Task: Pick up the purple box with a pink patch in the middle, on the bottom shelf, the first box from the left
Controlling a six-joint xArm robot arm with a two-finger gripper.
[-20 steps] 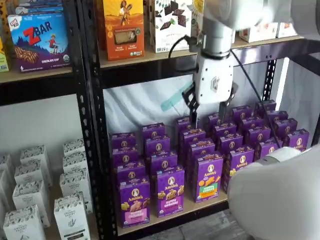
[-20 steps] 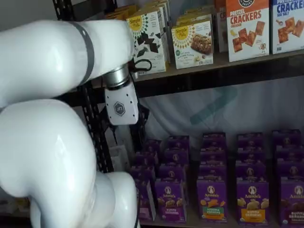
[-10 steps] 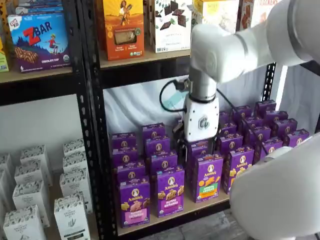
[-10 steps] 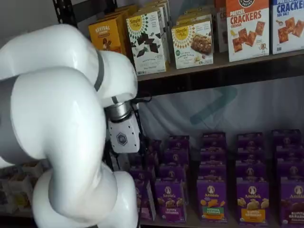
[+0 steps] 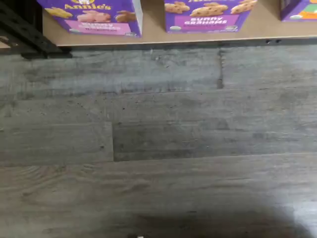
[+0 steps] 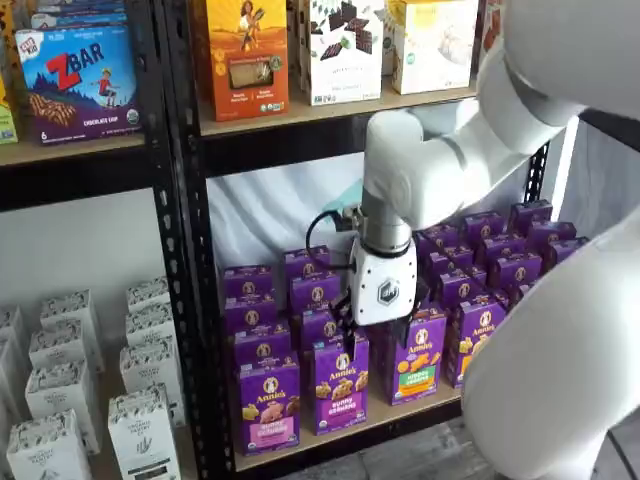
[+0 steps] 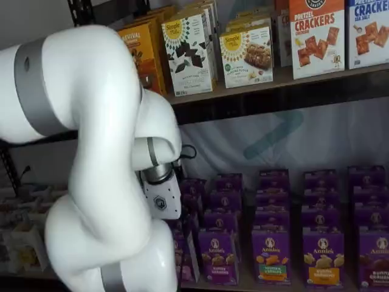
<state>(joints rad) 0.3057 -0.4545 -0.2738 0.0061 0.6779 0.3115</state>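
The purple box with a pink label band stands upright at the front left of the bottom shelf. The wrist view shows its lower part on the tan board. My gripper hangs low in front of the purple cartons, to the right of and above the purple box. Its white body hides most of the fingers, so no gap shows. In a shelf view the white body shows beside the arm, and the arm hides part of the purple box there.
A like carton with a purple band and one with a green band stand right of the purple box, with several rows behind. A black upright is at its left, with white cartons beyond. Grey wood floor lies below.
The arm has come down and to the left, from higher up in front of the shelf to low in front of the front cartons. No box has moved.
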